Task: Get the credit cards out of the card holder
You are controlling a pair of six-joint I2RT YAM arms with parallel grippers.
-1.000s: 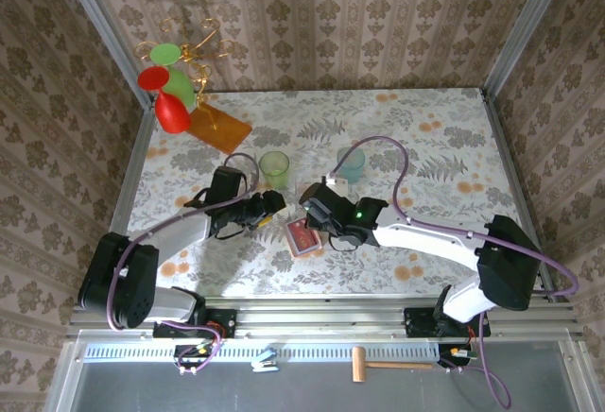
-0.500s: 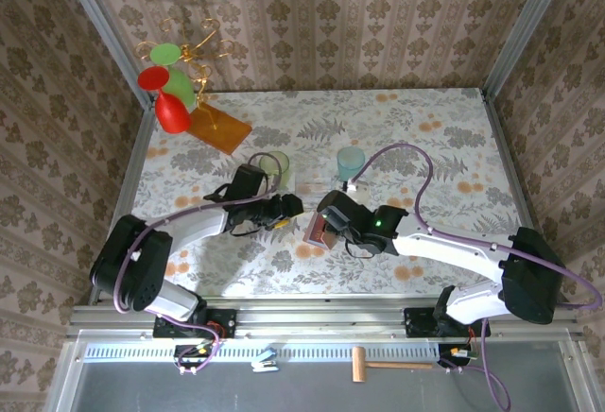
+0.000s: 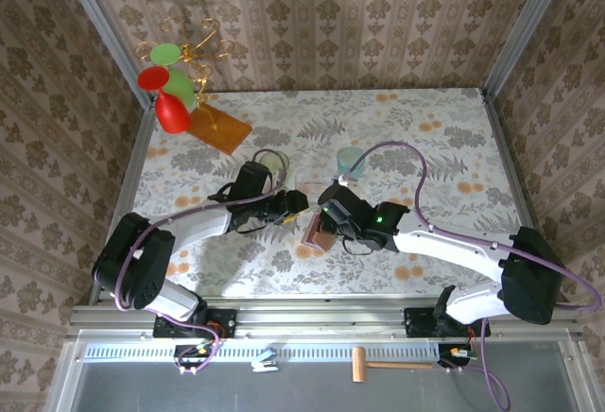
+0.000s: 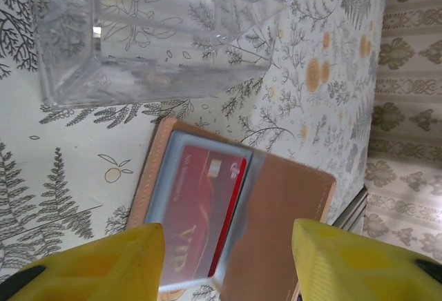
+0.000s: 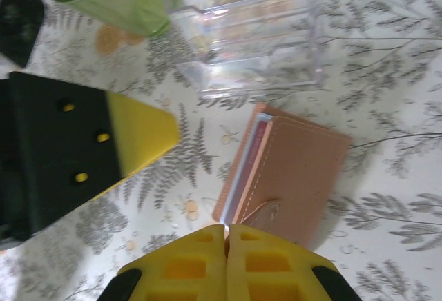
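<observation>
The tan-brown card holder [image 3: 314, 235] lies mid-table, half folded. In the left wrist view its grey-blue window panel holds a red credit card [image 4: 197, 211], and the brown flap [image 4: 283, 211] leans over the card's right edge. My left gripper [image 4: 228, 266] is open, hovering just above the card holder with one yellow finger on each side. My right gripper [image 5: 226, 246] is shut on the small tab of the card holder's [image 5: 304, 170] flap. A thin strip of the card [image 5: 257, 146] shows under the flap. From above, the left gripper [image 3: 298, 203] and right gripper [image 3: 328, 223] nearly meet.
A clear plastic box [image 4: 152, 32] stands just beyond the holder, with a green cup [image 3: 274, 164] and a teal cup [image 3: 351, 160] behind it. An orange-brown board [image 3: 219, 127] and a stand with red and green cups [image 3: 170, 91] are at the far left.
The right gripper has swung the flap over the formerly flat, open holder. The left gripper has moved right to the holder, and its jaws have narrowed somewhat.
</observation>
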